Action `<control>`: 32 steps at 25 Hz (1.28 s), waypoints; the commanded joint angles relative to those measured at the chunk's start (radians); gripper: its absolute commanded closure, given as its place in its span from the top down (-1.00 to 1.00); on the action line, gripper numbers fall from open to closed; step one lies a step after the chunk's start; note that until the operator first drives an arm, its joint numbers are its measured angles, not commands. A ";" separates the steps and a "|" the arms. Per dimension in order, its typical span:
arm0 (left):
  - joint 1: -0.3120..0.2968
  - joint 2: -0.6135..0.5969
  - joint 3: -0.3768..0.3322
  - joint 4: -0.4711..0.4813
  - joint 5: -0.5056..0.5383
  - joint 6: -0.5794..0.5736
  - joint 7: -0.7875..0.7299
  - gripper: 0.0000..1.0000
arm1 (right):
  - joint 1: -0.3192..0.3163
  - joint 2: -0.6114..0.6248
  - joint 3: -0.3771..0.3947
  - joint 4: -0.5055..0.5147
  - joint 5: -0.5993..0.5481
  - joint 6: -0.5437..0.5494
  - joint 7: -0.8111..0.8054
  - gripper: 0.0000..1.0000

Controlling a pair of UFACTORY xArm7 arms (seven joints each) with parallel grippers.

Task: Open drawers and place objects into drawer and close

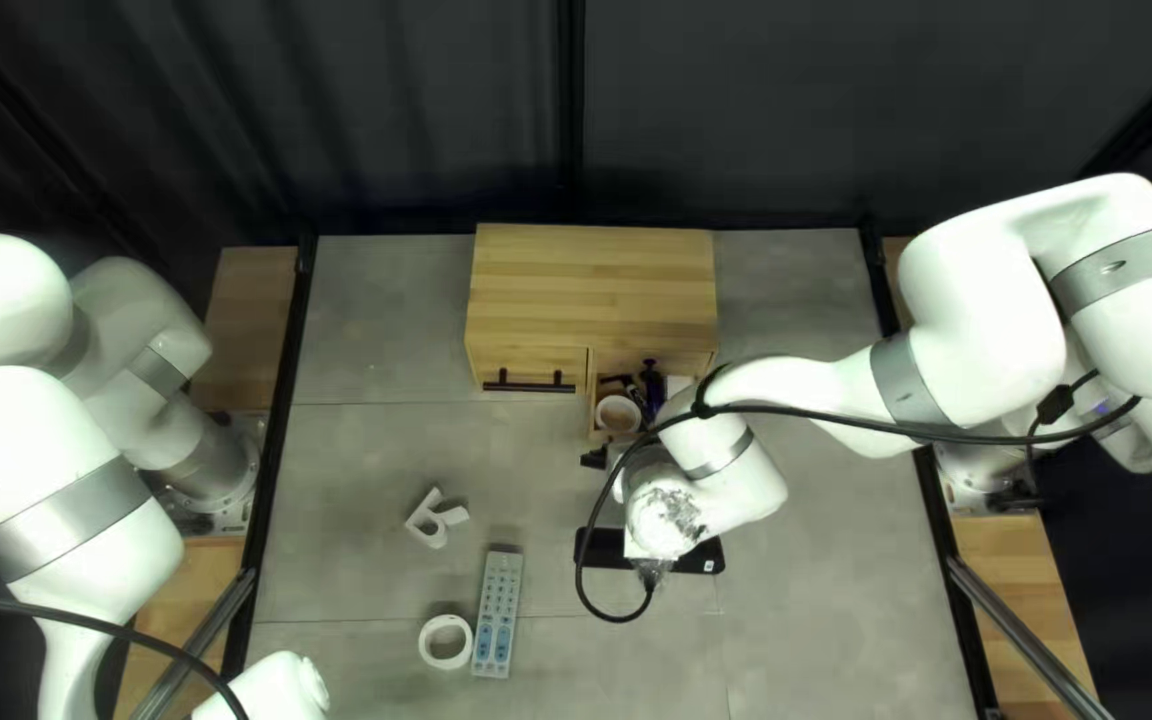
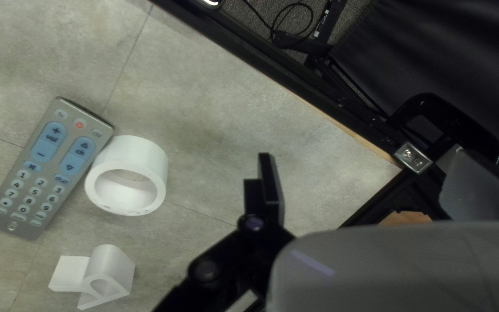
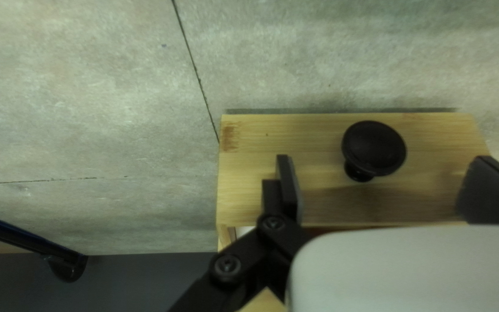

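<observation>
Remote (image 2: 47, 167) and white ring (image 2: 140, 153) lie lower left of centre in the top left view, left end effector (image 2: 362, 153) spread. Mid-frame, the right arm's wrist carries a black bar (image 1: 698, 558). Right end effector (image 3: 383, 158), spread, should centre on the open drawer's (image 3: 295, 133) knob (image 3: 375, 144), then probably push straight; tall contents might snag.

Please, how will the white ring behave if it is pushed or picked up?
The ring looks thick-walled, so probably stiff in a grip. It lies flat, hole up, so a push would likely slide it. Its smooth side may slip.
</observation>
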 commanded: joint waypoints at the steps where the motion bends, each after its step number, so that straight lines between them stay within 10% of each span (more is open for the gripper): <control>1: 0.000 0.000 0.000 0.000 0.000 0.000 0.000 1.00 | -0.006 -0.004 -0.009 -0.013 -0.009 -0.004 0.000 1.00; 32: 0.000 0.000 0.000 0.000 0.000 0.000 0.000 1.00 | 0.007 0.035 -0.055 0.005 -0.083 0.048 0.064 1.00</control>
